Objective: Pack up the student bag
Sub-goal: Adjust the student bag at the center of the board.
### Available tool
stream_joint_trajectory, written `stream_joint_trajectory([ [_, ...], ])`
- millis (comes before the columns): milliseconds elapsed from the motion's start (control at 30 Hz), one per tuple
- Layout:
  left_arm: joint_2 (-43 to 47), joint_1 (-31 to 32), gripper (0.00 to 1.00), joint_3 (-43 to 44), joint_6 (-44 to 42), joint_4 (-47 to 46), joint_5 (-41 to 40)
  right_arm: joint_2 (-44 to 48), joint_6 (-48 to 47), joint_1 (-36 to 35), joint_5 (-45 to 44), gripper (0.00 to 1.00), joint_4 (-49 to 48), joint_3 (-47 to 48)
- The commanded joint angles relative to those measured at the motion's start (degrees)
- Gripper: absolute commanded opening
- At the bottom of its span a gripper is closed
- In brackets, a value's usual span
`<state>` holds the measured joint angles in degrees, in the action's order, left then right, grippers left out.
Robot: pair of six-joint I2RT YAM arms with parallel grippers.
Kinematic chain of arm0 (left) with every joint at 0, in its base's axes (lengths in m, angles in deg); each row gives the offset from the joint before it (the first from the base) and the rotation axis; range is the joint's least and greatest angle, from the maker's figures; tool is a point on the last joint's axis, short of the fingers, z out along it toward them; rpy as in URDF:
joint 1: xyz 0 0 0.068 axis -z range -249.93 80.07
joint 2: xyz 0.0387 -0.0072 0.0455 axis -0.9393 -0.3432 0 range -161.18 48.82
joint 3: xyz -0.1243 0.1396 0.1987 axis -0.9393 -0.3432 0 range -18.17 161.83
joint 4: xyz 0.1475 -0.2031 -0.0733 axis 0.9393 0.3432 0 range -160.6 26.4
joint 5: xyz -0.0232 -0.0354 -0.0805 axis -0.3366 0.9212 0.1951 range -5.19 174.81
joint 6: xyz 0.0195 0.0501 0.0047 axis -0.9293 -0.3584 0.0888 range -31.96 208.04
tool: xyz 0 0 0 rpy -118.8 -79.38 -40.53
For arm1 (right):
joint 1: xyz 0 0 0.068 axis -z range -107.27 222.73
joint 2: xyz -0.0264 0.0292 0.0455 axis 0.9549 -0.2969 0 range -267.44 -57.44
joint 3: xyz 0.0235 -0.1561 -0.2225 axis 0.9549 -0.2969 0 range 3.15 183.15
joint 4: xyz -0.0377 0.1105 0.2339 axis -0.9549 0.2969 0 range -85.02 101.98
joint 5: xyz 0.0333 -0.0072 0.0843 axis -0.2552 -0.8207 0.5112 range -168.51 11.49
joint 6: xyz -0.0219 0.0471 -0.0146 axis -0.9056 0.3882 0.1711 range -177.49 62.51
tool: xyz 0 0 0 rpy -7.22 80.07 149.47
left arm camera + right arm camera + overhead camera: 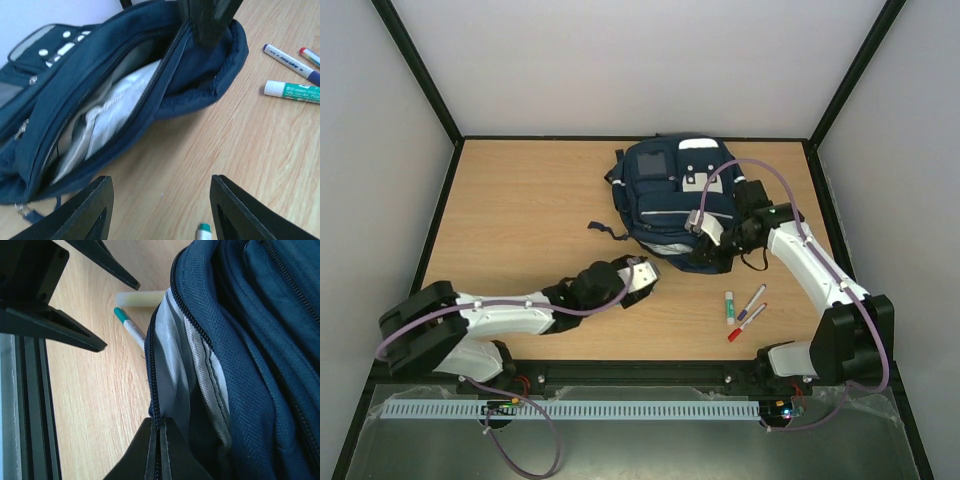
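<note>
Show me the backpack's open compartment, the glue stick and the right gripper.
Navy blue fabric backpack (120,105): left wrist view, pale lining inside the open zip.
White glue stick with green label (295,92): left wrist view, on the label.
Right gripper (159,427): right wrist view, closed fingertips pinching the zip edge.

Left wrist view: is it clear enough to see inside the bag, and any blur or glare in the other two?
Left wrist: bluish cast, the opening of the student bag and its pale lining readable, top-left corner washed out. Right wrist: bag weave sharp up close, the teal-capped pen behind it slightly soft. Top external: even light, faint shadows, no glare.
</note>
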<state>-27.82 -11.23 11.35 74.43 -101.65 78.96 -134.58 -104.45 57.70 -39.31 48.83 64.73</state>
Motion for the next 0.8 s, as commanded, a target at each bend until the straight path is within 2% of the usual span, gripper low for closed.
stream_joint_trajectory([
  [0, -4.3, 3.4, 0.56, 2.3, -10.9, -7.5, -12.6, 2.4, -3.1, -0.4, 3.8, 0.01, 3.8, -2.1],
  [133, -5.8, 3.9, 0.56, 2.4, -13.1, -10.9, -14.6, 2.6, -4.2, -0.4, 4.8, 0.01, 4.0, -2.4],
  [333, -9.8, 4.0, 0.52, 6.8, -16.9, -8.6, -14.3, 3.6, -4.9, -0.4, 7.2, 0.01, 4.5, -2.8],
  [600, -16.6, 4.1, 0.33, 12.3, -20.7, -7.1, -12.0, 3.4, -5.8, -0.4, 7.2, 0.02, 4.7, -3.5],
  [700, -19.3, 3.9, 0.23, 15.9, -21.6, -2.3, -11.0, 3.3, -6.9, -0.5, 5.8, 0.02, 5.1, -3.6],
  [767, -20.0, 3.3, 0.17, 19.2, -20.9, 4.8, -7.2, 3.3, -7.8, -0.4, 2.9, 0.01, 5.3, -3.6],
])
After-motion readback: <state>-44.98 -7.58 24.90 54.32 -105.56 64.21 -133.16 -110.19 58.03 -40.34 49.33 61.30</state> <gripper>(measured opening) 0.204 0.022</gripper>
